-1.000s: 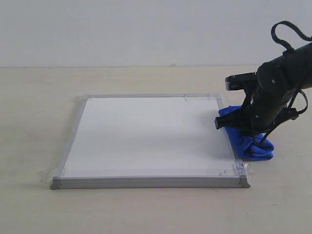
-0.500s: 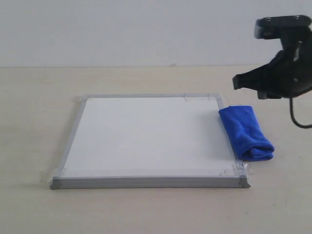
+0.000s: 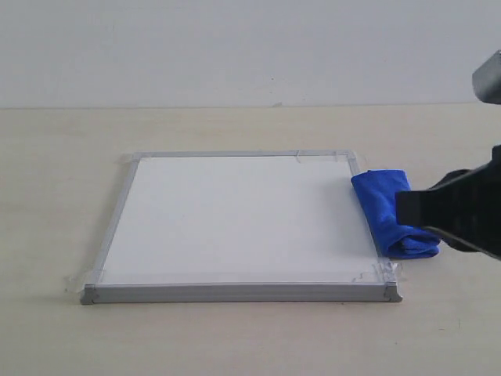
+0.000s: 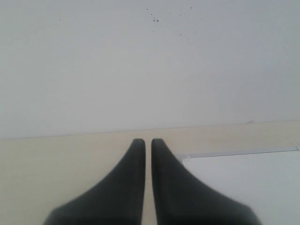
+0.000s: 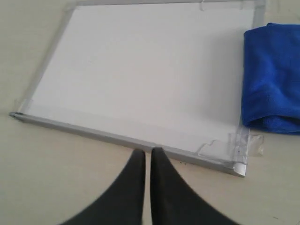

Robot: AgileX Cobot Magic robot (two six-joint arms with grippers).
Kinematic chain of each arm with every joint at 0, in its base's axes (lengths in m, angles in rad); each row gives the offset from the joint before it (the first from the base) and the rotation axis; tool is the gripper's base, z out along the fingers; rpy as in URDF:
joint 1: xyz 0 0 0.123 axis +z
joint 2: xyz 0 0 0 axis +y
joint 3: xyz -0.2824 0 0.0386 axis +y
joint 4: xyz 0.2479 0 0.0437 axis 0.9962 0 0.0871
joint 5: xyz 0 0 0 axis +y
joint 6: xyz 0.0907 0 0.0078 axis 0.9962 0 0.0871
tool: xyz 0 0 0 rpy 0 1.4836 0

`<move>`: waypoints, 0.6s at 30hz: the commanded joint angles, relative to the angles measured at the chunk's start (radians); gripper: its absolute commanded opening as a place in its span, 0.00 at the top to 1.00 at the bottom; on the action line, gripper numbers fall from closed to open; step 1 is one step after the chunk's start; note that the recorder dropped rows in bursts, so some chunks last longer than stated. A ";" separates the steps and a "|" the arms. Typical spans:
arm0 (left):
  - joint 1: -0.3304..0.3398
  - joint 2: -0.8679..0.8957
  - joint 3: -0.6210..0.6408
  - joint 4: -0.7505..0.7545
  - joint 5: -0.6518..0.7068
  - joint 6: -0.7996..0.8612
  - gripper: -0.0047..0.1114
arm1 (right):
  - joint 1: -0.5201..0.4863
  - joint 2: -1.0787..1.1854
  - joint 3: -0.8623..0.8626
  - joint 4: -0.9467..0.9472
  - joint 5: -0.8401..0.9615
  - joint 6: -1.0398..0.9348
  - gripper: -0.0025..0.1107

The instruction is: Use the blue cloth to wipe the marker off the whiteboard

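Observation:
The whiteboard (image 3: 235,219) lies flat on the table, and no marker line shows on its white surface. Against its right frame rests the folded blue cloth (image 3: 377,200), with nothing holding it. A blurred black part of my right arm (image 3: 458,211) hangs close to the camera and covers the cloth's right side. In the right wrist view my right gripper (image 5: 147,152) is shut and empty above the table, just outside the whiteboard (image 5: 140,65) frame; the blue cloth (image 5: 272,75) lies well away from it. My left gripper (image 4: 147,141) is shut and empty well away from the whiteboard (image 4: 243,178).
Clear tape (image 5: 239,143) holds the board's corners to the beige table (image 3: 63,196). A plain white wall (image 3: 235,47) runs behind the table's far edge.
My right gripper has let go of the blue cloth, lifted off it and drawn back to the right, near the camera. The cloth stays at the board's right edge.

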 commanded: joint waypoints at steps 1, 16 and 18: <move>-0.002 0.003 -0.003 -0.006 -0.001 -0.006 0.92 | 0.025 -0.086 0.004 0.021 0.046 -0.004 0.98; -0.002 0.003 -0.003 -0.006 -0.001 -0.006 0.92 | -0.095 -0.374 0.290 0.090 -0.256 -0.012 0.98; -0.002 0.003 -0.003 -0.006 -0.001 -0.006 0.92 | -0.151 -0.544 0.412 0.095 -0.267 -0.012 0.98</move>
